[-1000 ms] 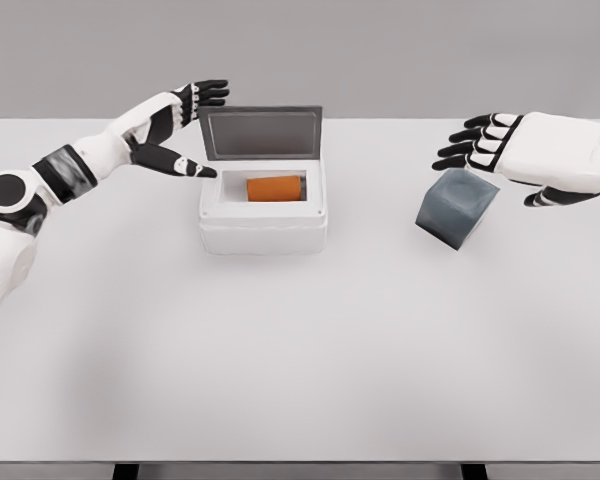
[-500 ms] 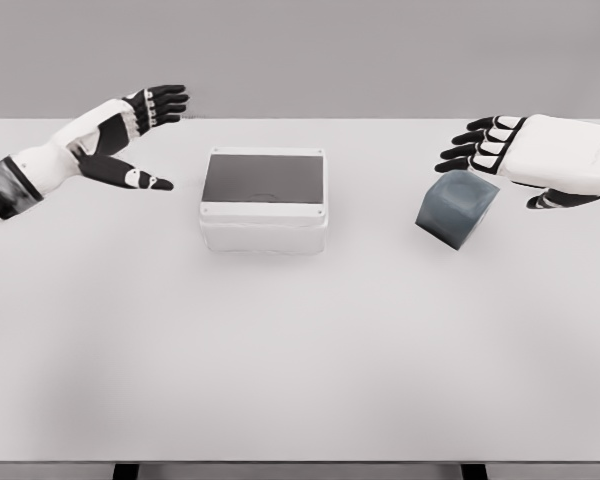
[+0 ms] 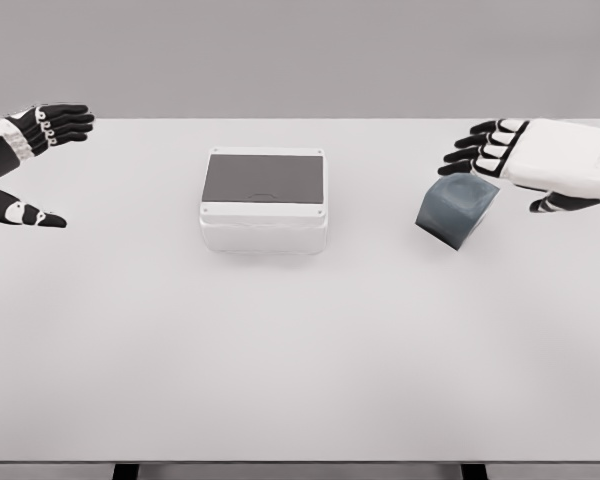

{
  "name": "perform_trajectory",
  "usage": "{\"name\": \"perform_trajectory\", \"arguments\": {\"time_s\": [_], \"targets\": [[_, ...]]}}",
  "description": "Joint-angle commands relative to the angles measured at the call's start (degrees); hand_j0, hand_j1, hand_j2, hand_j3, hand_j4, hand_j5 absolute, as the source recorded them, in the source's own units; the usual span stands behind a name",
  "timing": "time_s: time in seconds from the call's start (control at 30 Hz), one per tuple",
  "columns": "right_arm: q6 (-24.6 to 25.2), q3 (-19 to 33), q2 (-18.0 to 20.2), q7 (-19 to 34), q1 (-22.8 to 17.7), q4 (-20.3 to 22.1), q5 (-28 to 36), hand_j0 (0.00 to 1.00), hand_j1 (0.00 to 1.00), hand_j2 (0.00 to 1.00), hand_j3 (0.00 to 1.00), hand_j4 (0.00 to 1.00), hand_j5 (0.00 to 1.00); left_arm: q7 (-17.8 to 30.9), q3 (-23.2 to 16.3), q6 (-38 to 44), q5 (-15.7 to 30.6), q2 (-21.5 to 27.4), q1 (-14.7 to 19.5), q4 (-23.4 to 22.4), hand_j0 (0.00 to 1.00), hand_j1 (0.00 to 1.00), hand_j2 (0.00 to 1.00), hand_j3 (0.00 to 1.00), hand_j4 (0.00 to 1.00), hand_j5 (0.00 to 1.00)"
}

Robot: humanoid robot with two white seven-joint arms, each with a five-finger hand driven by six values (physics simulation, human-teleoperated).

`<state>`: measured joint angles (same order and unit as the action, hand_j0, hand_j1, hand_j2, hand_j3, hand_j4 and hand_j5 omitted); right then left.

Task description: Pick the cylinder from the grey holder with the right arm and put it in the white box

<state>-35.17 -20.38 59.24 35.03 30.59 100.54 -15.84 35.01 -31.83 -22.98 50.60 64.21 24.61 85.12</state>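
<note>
The white box [image 3: 265, 226] stands left of the table's middle with its dark grey lid [image 3: 264, 178] down flat. The orange cylinder is hidden under that lid. The grey holder [image 3: 456, 209] sits tilted on the right side of the table, with nothing in it. My right hand [image 3: 500, 165] hovers just above and to the right of the holder, fingers spread, holding nothing. My left hand [image 3: 38, 165] is at the far left edge of the view, well away from the box, fingers spread and thumb pointing right.
The white table [image 3: 300, 350] stretches wide in front of the box and holder. Its front edge runs along the bottom of the view, with dark legs below. A plain grey wall is behind.
The box lid went from raised, showing the orange cylinder inside, to down flat. My left hand has drawn back from the box to the far left edge. The right hand has barely moved.
</note>
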Motion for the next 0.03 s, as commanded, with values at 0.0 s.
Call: {"name": "perform_trajectory", "arguments": {"time_s": [0.0], "targets": [[0.2,0.5,0.2,0.0,0.0,0.0,0.3,1.0,1.0,1.0,1.0,1.0,1.0,0.0,-0.1,-0.1,0.1,0.3,-0.1,0.8,1.0,1.0,1.0,1.0,1.0,1.0]]}}
